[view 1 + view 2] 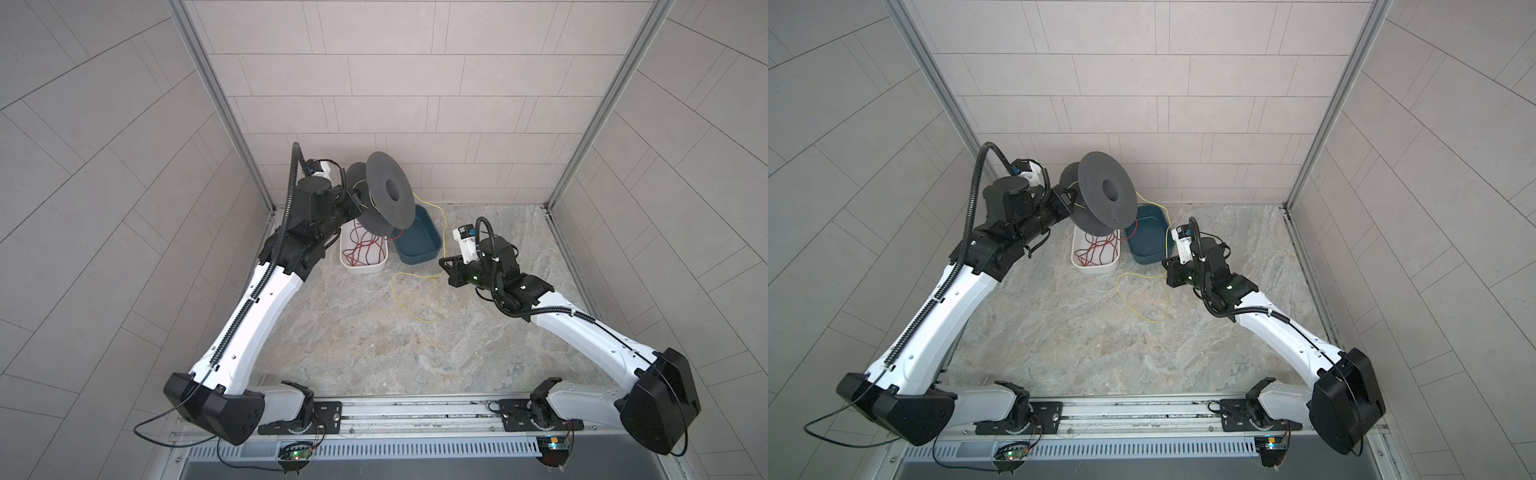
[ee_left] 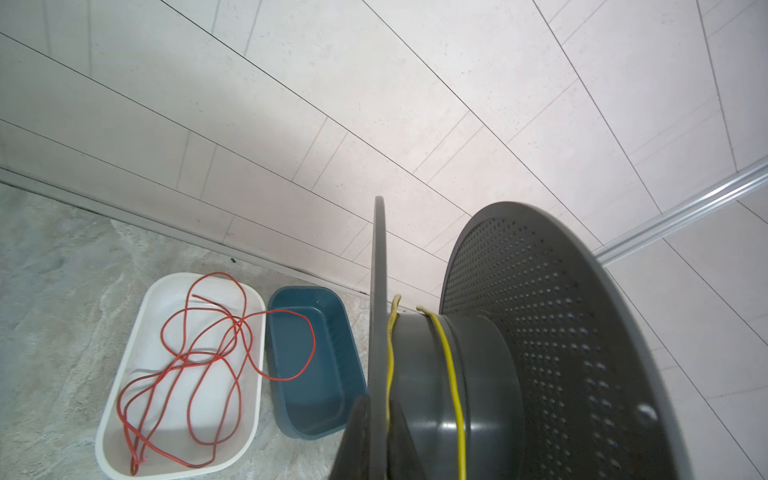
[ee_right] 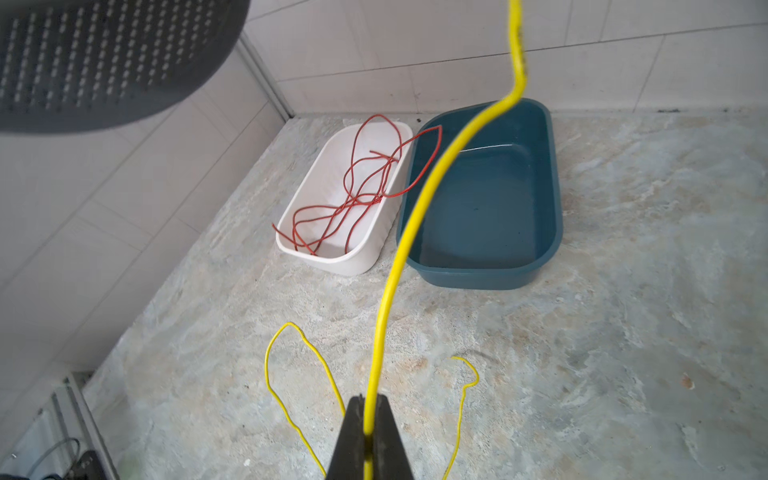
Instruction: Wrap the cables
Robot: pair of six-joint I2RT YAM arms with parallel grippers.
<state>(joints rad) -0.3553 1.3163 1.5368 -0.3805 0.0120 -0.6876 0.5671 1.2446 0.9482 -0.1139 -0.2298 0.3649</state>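
My left gripper (image 1: 353, 204) (image 1: 1069, 200) (image 2: 379, 440) is shut on one flange of the dark grey spool (image 1: 388, 195) (image 1: 1106, 193) (image 2: 469, 374) and holds it in the air above the bins. The yellow cable (image 2: 451, 365) lies in a couple of turns on the spool's hub. From there it runs down over the blue bin to my right gripper (image 1: 442, 262) (image 1: 1165, 262) (image 3: 368, 415), which is shut on it just above the table. The rest of the yellow cable (image 1: 424, 322) (image 1: 1154, 322) (image 3: 390, 291) lies in a loose loop on the table.
A white bin (image 1: 365, 269) (image 1: 1096, 269) (image 2: 257, 374) (image 3: 357, 262) holds a tangled red wire (image 1: 361, 249) (image 2: 199, 357) (image 3: 353, 199). Beside it stands a blue bin (image 1: 419, 249) (image 1: 1148, 249) (image 2: 316, 399) (image 3: 486, 216). Tiled walls close the back and both sides.
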